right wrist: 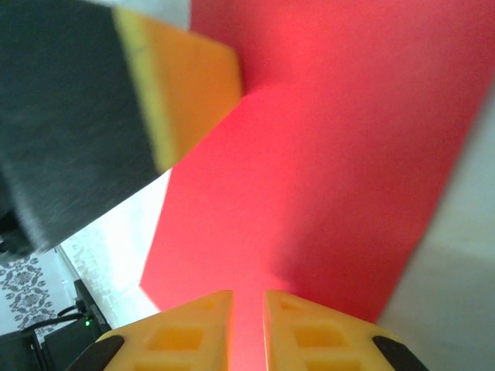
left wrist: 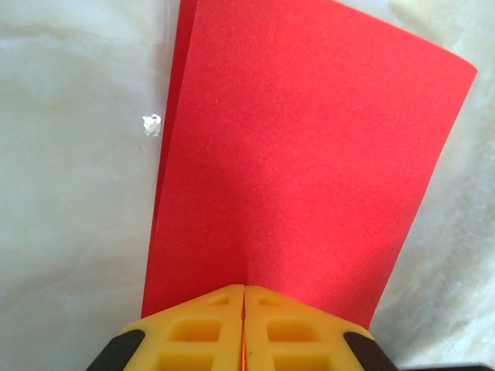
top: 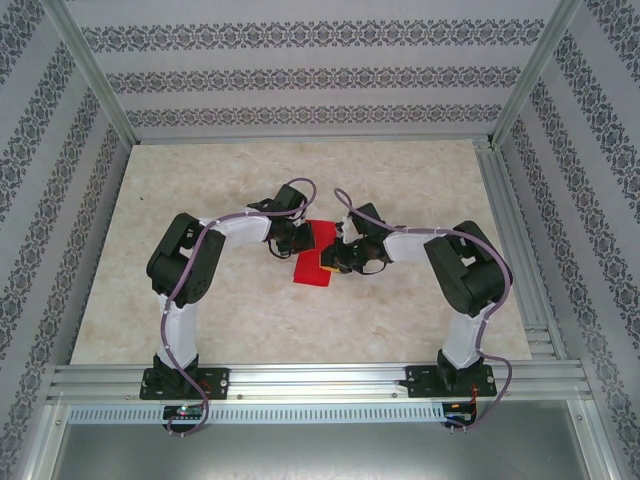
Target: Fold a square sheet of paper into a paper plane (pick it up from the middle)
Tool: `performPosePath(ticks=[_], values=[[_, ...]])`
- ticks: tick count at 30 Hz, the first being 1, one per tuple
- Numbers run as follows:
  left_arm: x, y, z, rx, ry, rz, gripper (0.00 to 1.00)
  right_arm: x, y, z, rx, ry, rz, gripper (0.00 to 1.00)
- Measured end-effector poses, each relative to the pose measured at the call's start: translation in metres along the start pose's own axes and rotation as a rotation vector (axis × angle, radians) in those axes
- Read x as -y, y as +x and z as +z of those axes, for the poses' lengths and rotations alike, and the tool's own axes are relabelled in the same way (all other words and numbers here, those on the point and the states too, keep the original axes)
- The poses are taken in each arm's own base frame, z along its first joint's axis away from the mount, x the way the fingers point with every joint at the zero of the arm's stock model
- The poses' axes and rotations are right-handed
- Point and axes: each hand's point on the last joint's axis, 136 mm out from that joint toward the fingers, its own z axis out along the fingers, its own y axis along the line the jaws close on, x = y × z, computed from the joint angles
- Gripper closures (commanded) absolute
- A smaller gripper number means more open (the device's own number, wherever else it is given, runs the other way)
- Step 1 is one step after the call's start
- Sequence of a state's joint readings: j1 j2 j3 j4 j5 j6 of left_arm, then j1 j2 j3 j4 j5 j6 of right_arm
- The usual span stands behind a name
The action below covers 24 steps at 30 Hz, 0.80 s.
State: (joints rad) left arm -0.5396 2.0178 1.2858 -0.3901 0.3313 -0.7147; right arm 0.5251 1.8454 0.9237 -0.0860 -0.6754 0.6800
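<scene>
The square sheet of paper is bright red and lies mid-table, folded over into two layers, between both grippers. My left gripper is at its far left edge. In the left wrist view the paper stretches away from the left gripper, whose yellow fingers are shut on its near edge, with a thin red line between them. My right gripper is at the paper's right side. In the right wrist view the right gripper stands narrowly open, with red paper showing through the gap. The left gripper's finger shows at upper left.
The beige marbled table is fenced by aluminium rails on the right and across the front. Patterned walls close in the back and sides. A small white speck lies on the table left of the paper.
</scene>
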Motion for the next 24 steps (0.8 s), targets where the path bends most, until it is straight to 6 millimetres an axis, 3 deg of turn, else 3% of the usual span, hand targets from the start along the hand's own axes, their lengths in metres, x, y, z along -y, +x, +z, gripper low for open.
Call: performPosePath(ticks=[3, 9, 17, 24], values=[[0.0, 0.0, 0.0, 0.001, 0.0, 0.0, 0.91, -0.005, 0.007, 0.002, -0.012, -0.003, -0.013, 0.83], [0.0, 0.0, 0.0, 0.001, 0.001, 0.0, 0.91, 0.009, 0.025, 0.009, -0.052, 0.038, 0.012, 0.84], [0.0, 0.0, 0.0, 0.002, 0.001, 0.001, 0.91, 0.011, 0.029, 0.008, -0.061, 0.055, 0.015, 0.84], [0.0, 0.0, 0.0, 0.002, 0.001, 0.001, 0.91, 0.014, 0.045, 0.007, -0.085, 0.075, 0.018, 0.84]])
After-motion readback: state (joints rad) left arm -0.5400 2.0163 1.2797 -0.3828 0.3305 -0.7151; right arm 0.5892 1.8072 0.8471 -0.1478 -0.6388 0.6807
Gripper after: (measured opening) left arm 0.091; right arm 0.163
